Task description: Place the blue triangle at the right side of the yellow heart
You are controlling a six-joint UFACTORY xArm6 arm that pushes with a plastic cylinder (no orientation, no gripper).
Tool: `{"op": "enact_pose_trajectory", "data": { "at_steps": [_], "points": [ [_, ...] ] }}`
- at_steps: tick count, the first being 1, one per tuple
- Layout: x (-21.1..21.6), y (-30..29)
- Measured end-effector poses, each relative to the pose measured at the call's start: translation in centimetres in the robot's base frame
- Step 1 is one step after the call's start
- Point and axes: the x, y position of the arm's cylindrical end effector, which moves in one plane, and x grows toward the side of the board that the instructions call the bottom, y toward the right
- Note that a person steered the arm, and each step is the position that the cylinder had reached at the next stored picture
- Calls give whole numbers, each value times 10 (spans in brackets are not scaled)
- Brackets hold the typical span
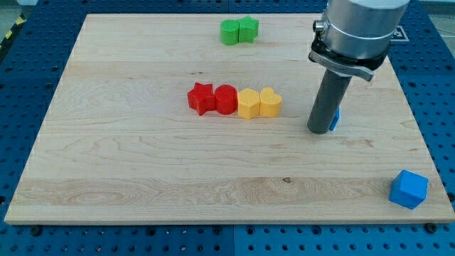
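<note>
The yellow heart [271, 102] lies near the board's middle, at the right end of a row of blocks. The blue triangle [335, 119] is to its right, mostly hidden behind the rod; only a small blue sliver shows. My tip [318, 131] rests on the board right against the triangle's left side, between it and the yellow heart. The gap from the tip to the heart is about one block wide.
A red star [201, 97], a red cylinder [225, 99] and a yellow hexagon [247, 103] continue the row to the heart's left. Two green blocks [238, 30] sit at the view's top. A blue cube [408, 188] sits at the bottom right corner.
</note>
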Motion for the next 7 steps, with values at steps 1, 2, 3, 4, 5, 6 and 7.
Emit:
{"op": "enact_pose_trajectory", "data": {
  "at_steps": [1,2,3,4,5,6,7],
  "points": [
    [29,3],
    [49,28],
    [20,66],
    [14,52],
    [12,16],
    [7,-9],
    [25,-5]
  ]
}}
